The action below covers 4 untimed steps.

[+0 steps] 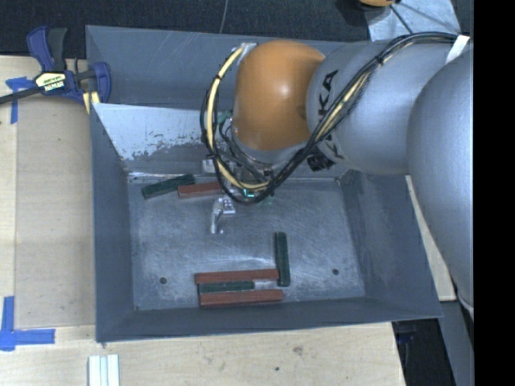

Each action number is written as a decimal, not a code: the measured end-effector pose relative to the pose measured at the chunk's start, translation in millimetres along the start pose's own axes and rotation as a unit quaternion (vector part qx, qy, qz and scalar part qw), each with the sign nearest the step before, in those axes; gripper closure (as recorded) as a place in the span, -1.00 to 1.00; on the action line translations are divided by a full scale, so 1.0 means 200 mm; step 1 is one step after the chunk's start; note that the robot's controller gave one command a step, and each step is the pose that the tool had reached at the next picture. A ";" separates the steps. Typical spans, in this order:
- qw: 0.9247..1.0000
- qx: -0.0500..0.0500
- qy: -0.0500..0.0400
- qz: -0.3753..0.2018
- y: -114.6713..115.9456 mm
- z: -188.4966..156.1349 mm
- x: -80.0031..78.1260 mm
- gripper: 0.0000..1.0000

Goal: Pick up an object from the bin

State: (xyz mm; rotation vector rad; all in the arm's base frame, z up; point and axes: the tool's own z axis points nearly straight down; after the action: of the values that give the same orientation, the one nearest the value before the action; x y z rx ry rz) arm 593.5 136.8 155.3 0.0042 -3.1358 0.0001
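Camera view: arm (pixel 386 111) bends down into bin (pixel 109 215), gripper (pixel 219 218) over its floor, whether closed unclear.

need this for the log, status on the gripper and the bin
Gripper over bare bin floor, mid-bin. Nearest: brown stick and green stick by back wall. Stick cluster at front wall, apart. Nothing in the way.

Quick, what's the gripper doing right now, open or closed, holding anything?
Gripper: open or closed cannot be told; it hangs low in the bin, near the brown stick at the back.
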 end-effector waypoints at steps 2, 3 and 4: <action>0.999 -0.001 -0.005 0.035 0.17 0.08 -0.15 -1.00; 0.999 -0.001 -0.004 0.038 0.12 0.11 -0.16 -1.00; 0.975 -0.001 -0.005 0.220 0.20 0.18 -0.16 -1.00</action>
State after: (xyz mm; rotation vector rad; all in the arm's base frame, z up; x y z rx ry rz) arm 625.6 177.5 120.0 -0.6885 -3.0690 -0.0027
